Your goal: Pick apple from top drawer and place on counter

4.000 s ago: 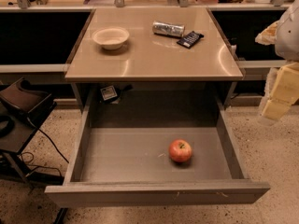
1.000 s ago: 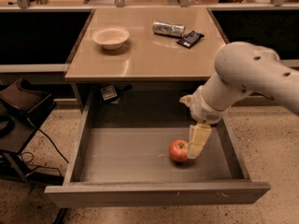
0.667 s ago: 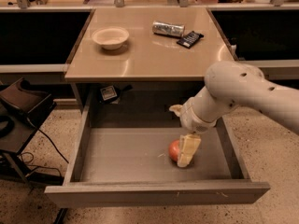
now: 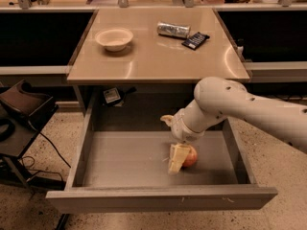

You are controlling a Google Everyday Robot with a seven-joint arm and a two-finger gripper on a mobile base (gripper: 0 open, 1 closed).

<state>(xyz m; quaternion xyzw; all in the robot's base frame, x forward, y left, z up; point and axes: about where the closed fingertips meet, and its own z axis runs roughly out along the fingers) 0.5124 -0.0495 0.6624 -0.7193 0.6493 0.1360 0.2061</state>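
The apple point(image 4: 191, 156), small and red-orange, lies on the grey floor of the open top drawer point(image 4: 124, 159), right of its middle. My gripper point(image 4: 178, 158) hangs down into the drawer from the white arm that reaches in from the right. Its cream finger point(image 4: 175, 158) stands right against the apple's left side and hides part of it. The tan counter point(image 4: 153, 56) lies above and behind the drawer.
On the counter stand a pale bowl point(image 4: 114, 38), a lying silver can point(image 4: 172, 30) and a dark packet point(image 4: 195, 40). A small tag point(image 4: 111, 96) hangs under the counter at the drawer's back left. A dark chair point(image 4: 21, 111) stands at the left.
The arm has swung in from the right and down into the drawer. The gripper moved left from the apple's right side to cover its left side. The apple stays put.
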